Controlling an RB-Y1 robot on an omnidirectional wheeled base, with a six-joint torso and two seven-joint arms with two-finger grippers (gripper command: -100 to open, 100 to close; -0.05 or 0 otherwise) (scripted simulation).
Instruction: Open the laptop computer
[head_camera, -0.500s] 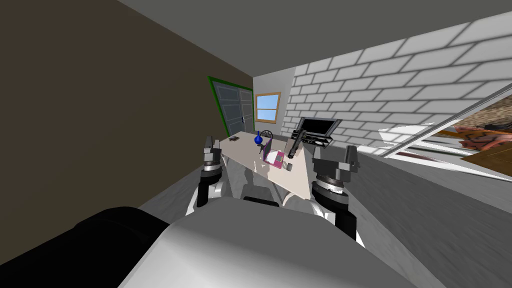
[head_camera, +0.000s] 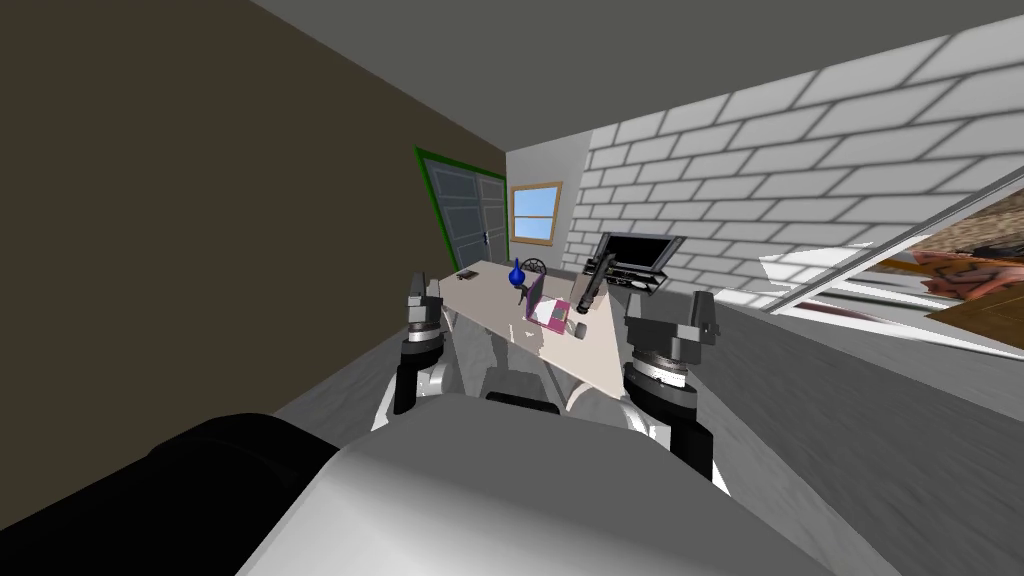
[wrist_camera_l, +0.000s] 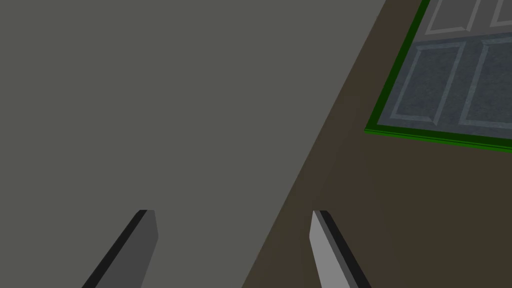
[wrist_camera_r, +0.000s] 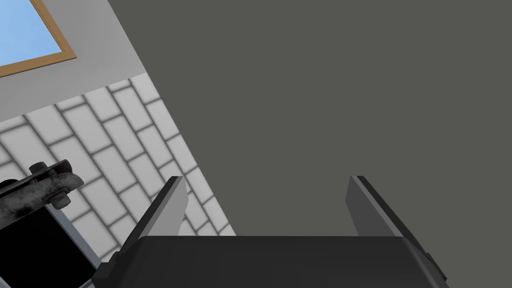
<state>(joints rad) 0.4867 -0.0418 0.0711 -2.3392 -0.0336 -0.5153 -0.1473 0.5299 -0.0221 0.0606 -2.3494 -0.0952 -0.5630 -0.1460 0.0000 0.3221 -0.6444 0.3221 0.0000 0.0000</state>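
Laptop (head_camera: 546, 309), pink, on table (head_camera: 597, 357) well ahead of arms; prob. light, stiff hinged lid, maybe part-raised already, so lift at lid's free edge. Left gripper (wrist_camera_l: 231, 214) & right gripper (wrist_camera_r: 267, 179) both spread, empty.

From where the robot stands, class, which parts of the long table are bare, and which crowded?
Bare: near end of the long beige table, this side of the small grey cylinder; also the strip between the small dark object and the round blue vase. Crowded: the middle, where vase, pink laptop and long dark instrument cluster.
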